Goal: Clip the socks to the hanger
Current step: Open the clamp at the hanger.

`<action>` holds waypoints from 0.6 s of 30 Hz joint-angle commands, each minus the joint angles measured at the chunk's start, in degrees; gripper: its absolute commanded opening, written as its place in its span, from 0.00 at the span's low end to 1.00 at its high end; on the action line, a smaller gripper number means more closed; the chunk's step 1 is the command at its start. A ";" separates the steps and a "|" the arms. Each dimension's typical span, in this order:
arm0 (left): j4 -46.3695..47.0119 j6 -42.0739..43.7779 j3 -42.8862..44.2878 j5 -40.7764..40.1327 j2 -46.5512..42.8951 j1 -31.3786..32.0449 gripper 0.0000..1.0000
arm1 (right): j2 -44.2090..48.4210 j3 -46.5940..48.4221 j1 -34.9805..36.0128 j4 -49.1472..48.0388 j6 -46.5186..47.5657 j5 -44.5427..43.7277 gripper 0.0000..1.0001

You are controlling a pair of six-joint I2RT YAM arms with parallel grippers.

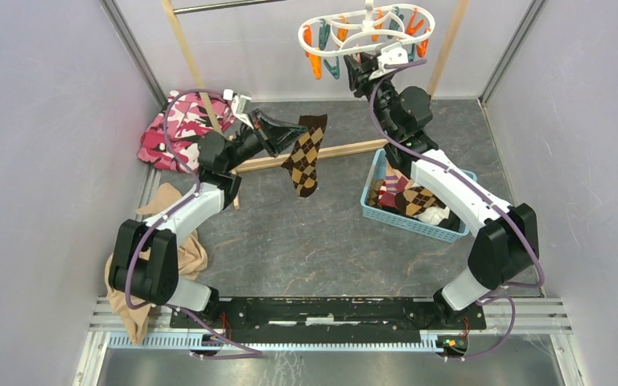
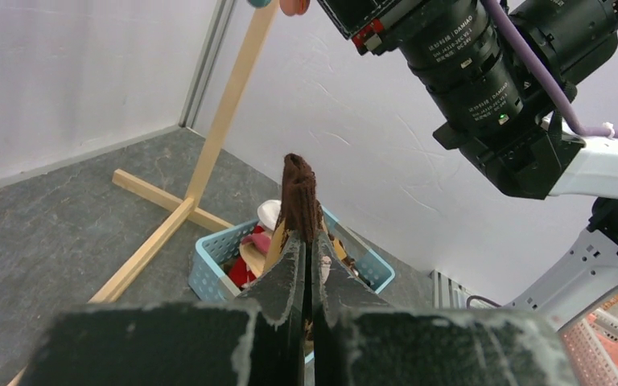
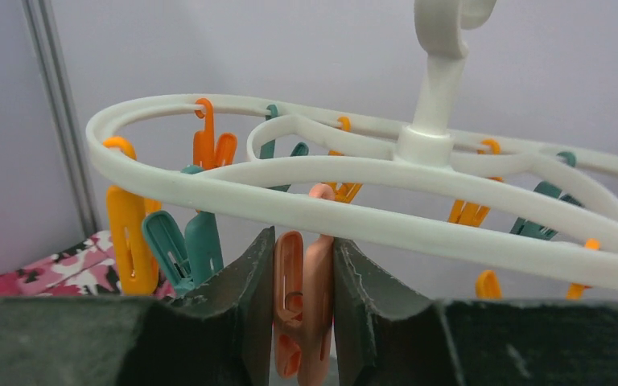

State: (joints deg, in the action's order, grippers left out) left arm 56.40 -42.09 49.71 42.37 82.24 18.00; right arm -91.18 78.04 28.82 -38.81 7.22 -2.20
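My left gripper [image 1: 288, 135] is shut on a brown and tan argyle sock [image 1: 305, 157], which hangs from it in the air left of the basket. In the left wrist view the sock's dark cuff [image 2: 298, 197] sticks up from between my shut fingers [image 2: 290, 273]. The white oval hanger [image 1: 366, 29] with orange and teal clothespins hangs at the back. My right gripper [image 1: 357, 71] is raised just under it. In the right wrist view its fingers [image 3: 245, 281] are shut on a salmon-orange clothespin [image 3: 304, 297] hanging from the hanger's ring [image 3: 306, 205].
A blue basket [image 1: 374, 170] holding more socks [image 1: 412, 199] stands under the right arm. A wooden rack frame [image 1: 322, 152] stands at the back, its post [image 1: 189, 60] by the left arm. A pink camouflage cloth [image 1: 179, 125] lies back left, a tan garment [image 1: 183, 257] near left.
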 commanded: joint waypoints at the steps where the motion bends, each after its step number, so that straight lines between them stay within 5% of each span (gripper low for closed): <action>1: -3.51 1.67 5.47 -1.35 1.46 1.67 0.02 | 3.22 5.24 -0.59 7.50 -13.15 -2.51 0.12; 18: -13.45 5.05 16.03 -13.19 7.49 8.46 0.02 | 3.19 11.26 -0.61 23.56 -32.67 -7.92 0.03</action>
State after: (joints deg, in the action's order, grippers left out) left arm 44.53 -40.80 62.41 34.41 88.97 26.09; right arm -89.82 86.80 28.40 -17.08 -21.06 -8.64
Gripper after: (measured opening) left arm 0.043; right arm 0.330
